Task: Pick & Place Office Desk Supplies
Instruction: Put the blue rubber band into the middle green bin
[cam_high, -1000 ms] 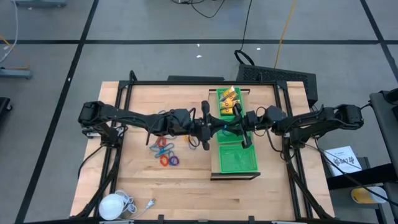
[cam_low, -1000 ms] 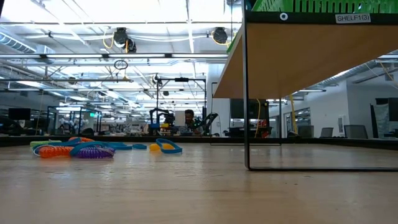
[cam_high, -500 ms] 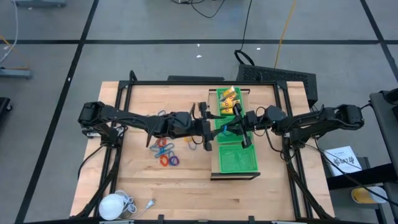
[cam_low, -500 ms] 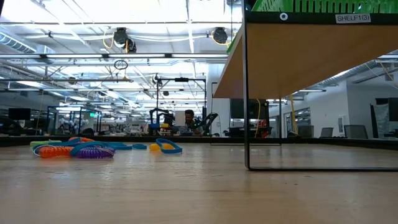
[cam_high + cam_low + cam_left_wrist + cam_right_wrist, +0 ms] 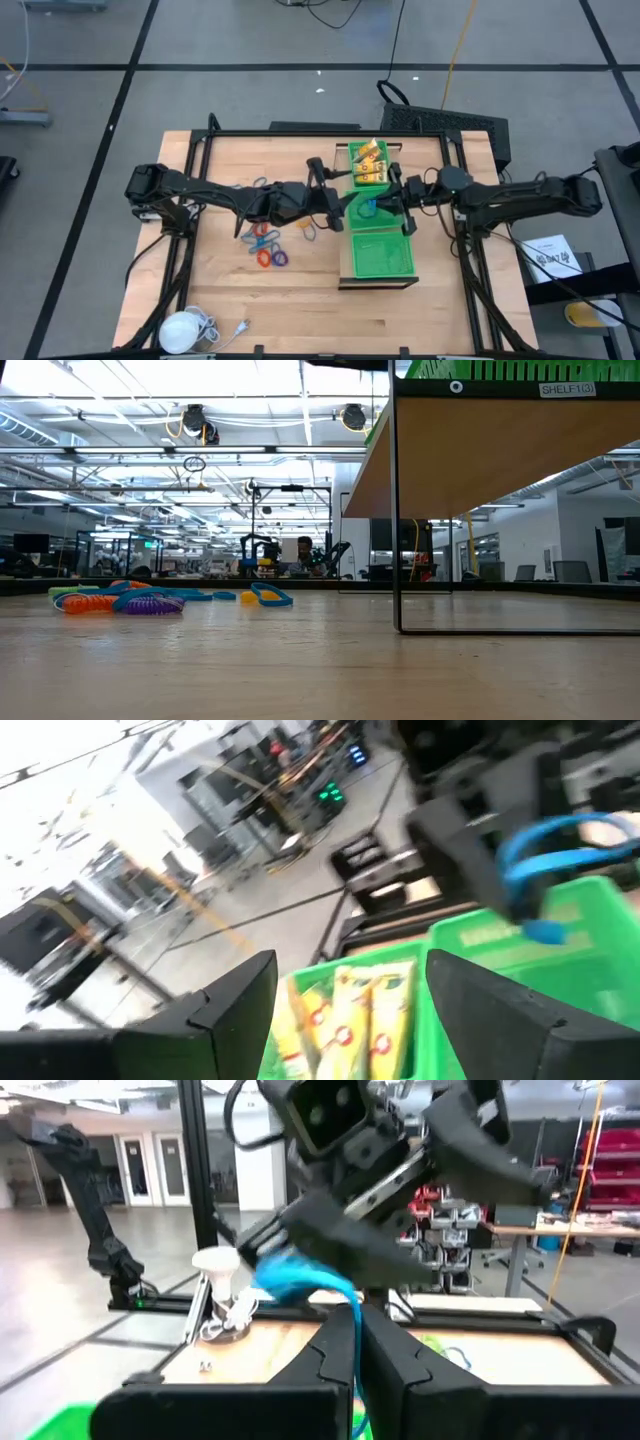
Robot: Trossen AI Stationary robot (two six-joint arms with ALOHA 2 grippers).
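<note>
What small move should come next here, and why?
Probably the right claw should lower the blue looped plastic clip into the green mesh tray and open. It is shut on the clip above the tray, while the left claw stands open, apart from the clip.

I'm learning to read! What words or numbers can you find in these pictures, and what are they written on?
"SHELF1(3)": on a small white label on the front edge of the wooden shelf, seen in the low view.
Yellow packets in the green tray: red markings, too blurred to read.
White paper beside the table: print too small to read.
Nothing else can be read.
</note>
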